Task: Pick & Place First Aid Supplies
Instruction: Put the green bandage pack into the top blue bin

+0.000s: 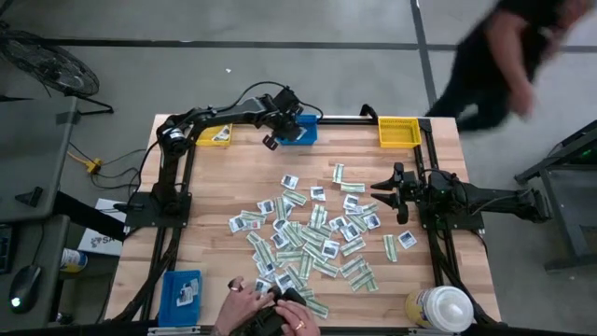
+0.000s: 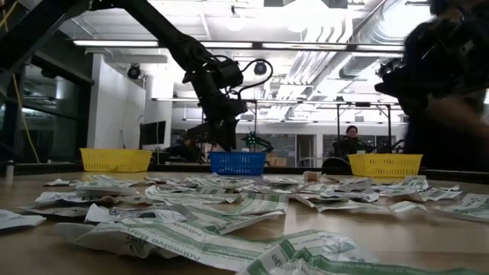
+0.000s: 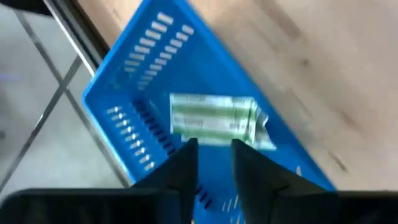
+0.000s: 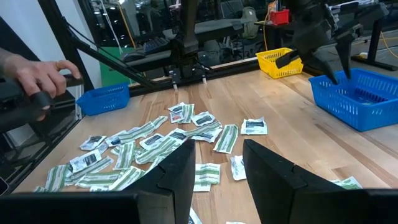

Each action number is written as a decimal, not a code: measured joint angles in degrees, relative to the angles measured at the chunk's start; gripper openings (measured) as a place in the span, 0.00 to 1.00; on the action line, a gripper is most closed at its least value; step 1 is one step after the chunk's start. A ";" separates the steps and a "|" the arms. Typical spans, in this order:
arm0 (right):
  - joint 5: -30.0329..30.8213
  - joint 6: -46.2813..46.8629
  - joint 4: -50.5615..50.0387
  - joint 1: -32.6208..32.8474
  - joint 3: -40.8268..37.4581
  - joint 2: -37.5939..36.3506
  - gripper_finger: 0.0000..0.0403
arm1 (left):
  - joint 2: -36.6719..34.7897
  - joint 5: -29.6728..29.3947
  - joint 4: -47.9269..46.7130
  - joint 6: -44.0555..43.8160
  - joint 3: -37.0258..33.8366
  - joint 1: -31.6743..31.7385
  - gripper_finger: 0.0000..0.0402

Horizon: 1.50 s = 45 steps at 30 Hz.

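Wooden table (image 1: 215, 187) strewn with packets (image 1: 308, 233), left gripper (image 3: 214, 155) parted over a green strip (image 3: 214, 121) in the blue bin (image 1: 300, 133), right gripper (image 4: 217, 162) spread, risking strip snagging on rising fingers.

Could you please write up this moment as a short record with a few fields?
left gripper: over the blue bin at the table's far edge, fingers apart
packet in bin: green-and-white strip lying inside, free of the fingers
right gripper: open, empty, beside the packet pile
other bins: yellow bin at far edge; second blue bin near front
person: hands at the table's front edge
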 joint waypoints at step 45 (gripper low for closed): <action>-0.01 0.00 0.02 0.00 0.02 0.00 0.32 | -25.68 35.56 -38.53 -65.25 -17.47 -7.39 0.33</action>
